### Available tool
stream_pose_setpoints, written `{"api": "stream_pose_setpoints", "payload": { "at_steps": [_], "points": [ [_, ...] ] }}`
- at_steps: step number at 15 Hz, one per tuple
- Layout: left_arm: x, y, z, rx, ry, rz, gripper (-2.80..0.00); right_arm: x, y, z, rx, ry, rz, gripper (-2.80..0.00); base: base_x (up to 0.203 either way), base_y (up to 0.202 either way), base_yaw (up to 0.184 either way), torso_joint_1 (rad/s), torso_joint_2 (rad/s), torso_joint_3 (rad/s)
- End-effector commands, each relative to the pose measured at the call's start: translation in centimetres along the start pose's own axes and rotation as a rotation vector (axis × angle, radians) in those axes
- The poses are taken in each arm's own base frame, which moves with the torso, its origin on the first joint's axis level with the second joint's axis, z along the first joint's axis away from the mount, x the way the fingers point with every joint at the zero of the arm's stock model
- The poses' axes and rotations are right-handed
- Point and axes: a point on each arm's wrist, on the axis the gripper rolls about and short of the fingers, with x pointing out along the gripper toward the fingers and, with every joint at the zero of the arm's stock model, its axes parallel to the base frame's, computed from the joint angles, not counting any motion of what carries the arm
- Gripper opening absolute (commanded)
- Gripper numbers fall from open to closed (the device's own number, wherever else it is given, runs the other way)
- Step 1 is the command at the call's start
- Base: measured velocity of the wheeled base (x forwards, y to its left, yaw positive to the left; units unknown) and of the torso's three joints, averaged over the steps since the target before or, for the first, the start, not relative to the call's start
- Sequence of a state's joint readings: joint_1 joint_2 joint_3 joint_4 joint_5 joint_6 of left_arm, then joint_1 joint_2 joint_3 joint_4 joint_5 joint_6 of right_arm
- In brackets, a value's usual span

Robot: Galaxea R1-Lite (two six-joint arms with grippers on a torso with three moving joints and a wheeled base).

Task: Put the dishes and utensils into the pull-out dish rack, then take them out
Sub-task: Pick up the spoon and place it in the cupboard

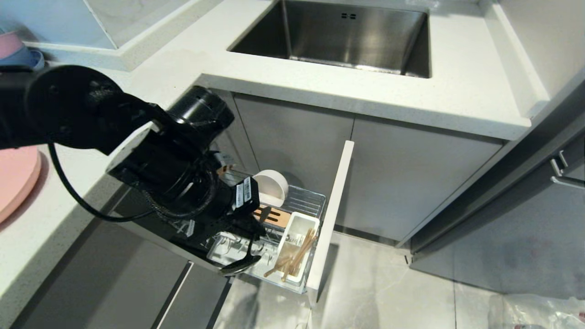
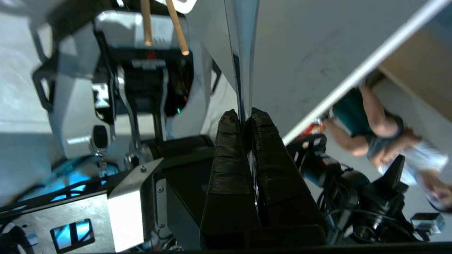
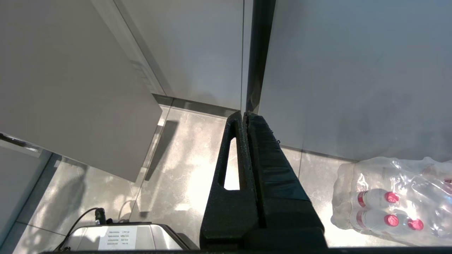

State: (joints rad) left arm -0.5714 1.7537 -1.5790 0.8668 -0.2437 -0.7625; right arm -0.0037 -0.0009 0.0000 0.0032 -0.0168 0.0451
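While the pull-out dish rack (image 1: 315, 205) stands drawn out from the grey cabinet below the left countertop, the left gripper (image 1: 249, 249) hangs over its front part, clenched on the spoon (image 1: 240, 265). In the left wrist view the spoon's silver handle (image 2: 243, 53) runs straight out from between the pressed-together fingers (image 2: 229, 158). The dark spoon bowl shows beneath the gripper, above the rack's white drip tray. Just beside it, the chopsticks (image 1: 295, 258) lean in the white utensil cup (image 1: 299, 237). The cream-white bowl (image 1: 272, 185) rests on its edge at the back of the wire basket. The salmon-pink plate (image 1: 16, 180) lies on the countertop (image 1: 320, 87) at the far left, well apart from the rack. The right gripper (image 3: 244, 116) is closed on nothing and is held roughly level near a pack of water bottles (image 3: 395, 201).
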Motion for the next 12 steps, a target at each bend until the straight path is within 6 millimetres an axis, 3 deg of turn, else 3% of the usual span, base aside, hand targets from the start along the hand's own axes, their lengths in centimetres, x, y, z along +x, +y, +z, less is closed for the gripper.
{"api": "stream_pose_setpoints", "payload": {
  "at_steps": [1, 6, 12],
  "points": [
    [2.6, 0.4, 1.0, -0.023, 0.067, 0.03, -2.8, 0.0, 0.0, 0.0, 0.0, 0.002, -0.001, -2.8, 0.0, 0.0, 0.0, 0.0, 0.0, 0.0],
    [5.7, 2.5, 4.0, -0.056, 0.164, -0.011, -2.8, 0.0, 0.0, 0.0, 0.0, 0.002, -0.001, -2.8, 0.0, 0.0, 0.0, 0.0, 0.0, 0.0],
    [9.1, 2.2, 5.6, -0.049, 0.222, -0.067, -2.8, 0.0, 0.0, 0.0, -0.001, 0.002, -0.001, -2.8, 0.0, 0.0, 0.0, 0.0, 0.0, 0.0]
  ]
}}
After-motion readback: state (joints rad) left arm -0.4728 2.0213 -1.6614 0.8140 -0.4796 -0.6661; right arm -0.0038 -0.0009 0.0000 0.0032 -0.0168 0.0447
